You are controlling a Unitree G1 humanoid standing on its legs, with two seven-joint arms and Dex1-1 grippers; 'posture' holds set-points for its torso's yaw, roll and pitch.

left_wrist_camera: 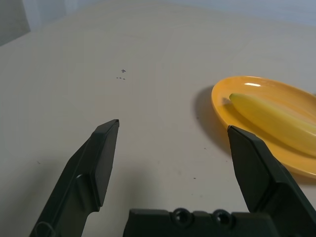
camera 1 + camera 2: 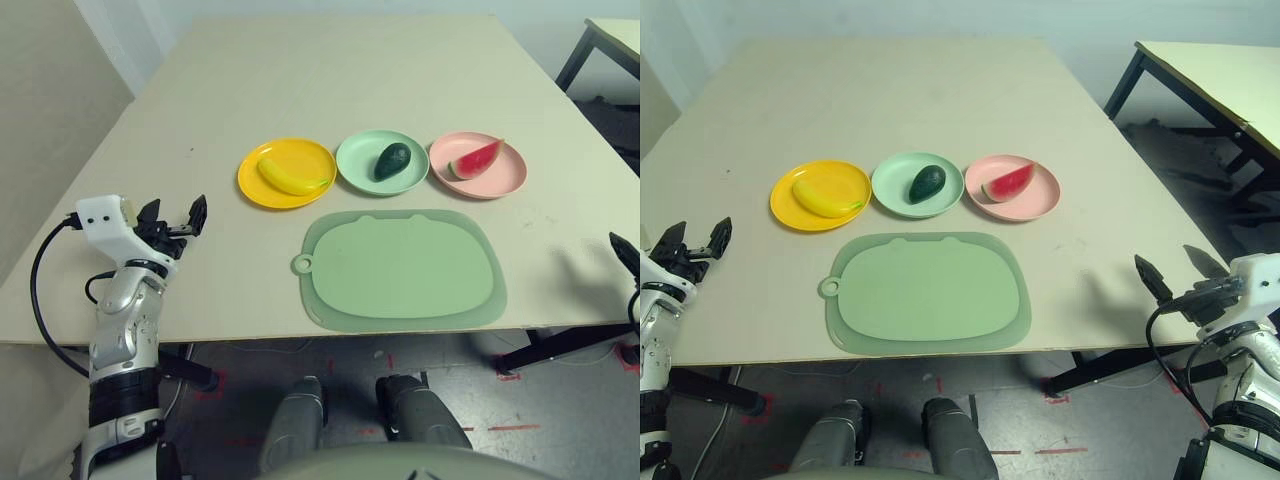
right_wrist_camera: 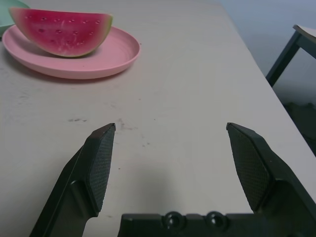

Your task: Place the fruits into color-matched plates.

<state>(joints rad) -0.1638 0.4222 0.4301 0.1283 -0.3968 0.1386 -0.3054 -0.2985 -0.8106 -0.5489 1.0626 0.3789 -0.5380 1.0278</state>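
Across the far row, banana [image 2: 292,176], avocado [image 2: 392,160] and watermelon wedge [image 2: 473,159] lie on differently coloured plates; left gripper [image 2: 172,216] and right gripper [image 2: 1171,272] rest released, well apart at the near corners.

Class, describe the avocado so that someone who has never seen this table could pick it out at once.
Start at the large green mat near the table's front edge. Just beyond it three round plates stand in a row; take the middle one, the mint green plate. The avocado lies on it, the only dark green oval fruit.
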